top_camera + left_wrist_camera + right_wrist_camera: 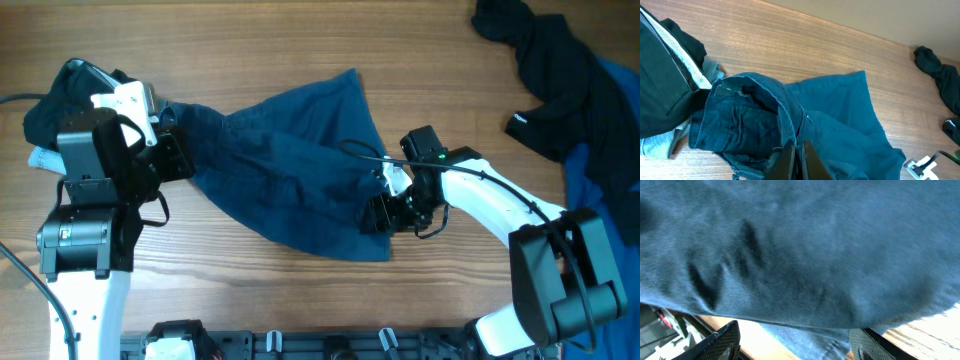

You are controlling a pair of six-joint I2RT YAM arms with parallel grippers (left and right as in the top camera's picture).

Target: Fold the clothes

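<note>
Pinching the gathered waistband of the teal shorts (840, 120), your left end effector (798, 160) has its jaws drawn almost flat together, with a cloth seam running down between them. From that grip the shorts fan out ahead across the bench (250, 50), widening toward your right end effector (385, 208), which sits at their far hem. The fingers (722, 342) there stand wide apart. Cloth drapes across the gap and fills the wrist view, and nothing looks clamped.

Edges and room:
- Just left of the left end effector, a black pile (665, 85) and a pale-denim piece (657, 147) are bunched against the waistband side, so it is tight there.
- Bare wood lies beyond the shorts' upper edge and along their near edge.
- Well past the right end effector, a second black garment (545, 70) and a bright blue piece (600, 160) lie at the bench's far corner, well apart from the shorts.

Materials:
- The shorts are matte, woven and limp, with soft creases and a puckered waistband.
- The bench is smooth and straight-grained.
- The finger pads are dark and finely ribbed.
</note>
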